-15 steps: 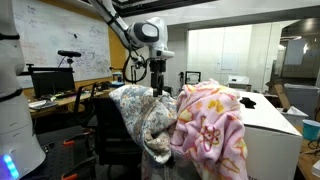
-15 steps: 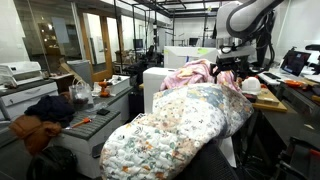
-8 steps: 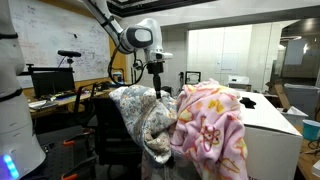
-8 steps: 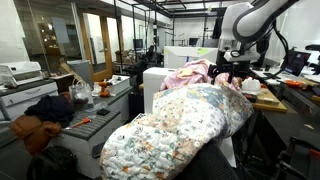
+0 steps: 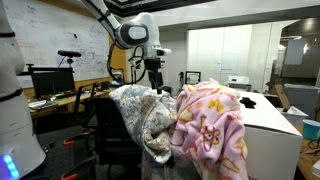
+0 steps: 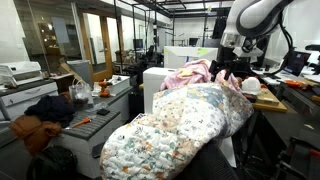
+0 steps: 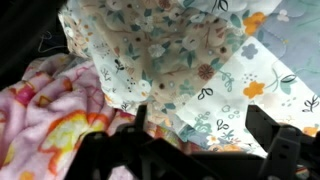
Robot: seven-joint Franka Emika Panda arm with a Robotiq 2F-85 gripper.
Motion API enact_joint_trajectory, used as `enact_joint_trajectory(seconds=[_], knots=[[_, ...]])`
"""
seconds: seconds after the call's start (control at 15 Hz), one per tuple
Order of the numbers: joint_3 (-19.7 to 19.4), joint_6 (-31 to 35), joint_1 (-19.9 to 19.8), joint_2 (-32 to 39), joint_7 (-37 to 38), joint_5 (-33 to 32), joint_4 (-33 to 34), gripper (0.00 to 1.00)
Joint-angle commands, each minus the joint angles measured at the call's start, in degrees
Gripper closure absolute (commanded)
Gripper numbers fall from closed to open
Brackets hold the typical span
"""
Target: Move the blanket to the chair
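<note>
I have open air all round my gripper [image 5: 154,80], which hangs above the blanket [image 5: 140,112]. Straight down, that heaped blanket fills the path. Just beside it the pink fleece [image 5: 212,125] rises equally high, and a monitor [image 5: 52,80] stands farther off.

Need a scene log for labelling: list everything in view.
blanket: one, grey-blue and cream floral quilt, draped over the chair
pink blanket: one, pink with yellow flowers, beside the quilt
chair: one, black, under the blanket
cabinet: one, white, behind the pink blanket
monitor: one, black, on the side desk
whiteboard: one, white, on the wall
arm: one, white and black, overhead
hand: one, black, open, over the blankets
</note>
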Motion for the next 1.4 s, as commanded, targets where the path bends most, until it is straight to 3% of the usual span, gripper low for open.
enact_joint_trajectory(seconds=[0.0, 0.6, 1.13, 1.2, 1.27, 1.33], knots=[[0.3, -0.2, 0.0, -1.2, -10.5, 5.1, -1.1, 0.0], [-0.5, -0.1, -1.0, 2.7, -27.9, 6.4, -1.9, 0.0], [2.6, -0.8, -2.3, 8.5, -55.7, 19.6, -1.8, 0.0], [3.2, -1.4, -2.3, 9.0, -58.1, 21.0, -1.6, 0.04], [3.8, -2.2, -2.5, 9.4, -60.3, 22.4, -1.4, 0.26], [4.3, -2.5, -2.5, 9.2, -61.7, 22.9, -1.6, 0.29]])
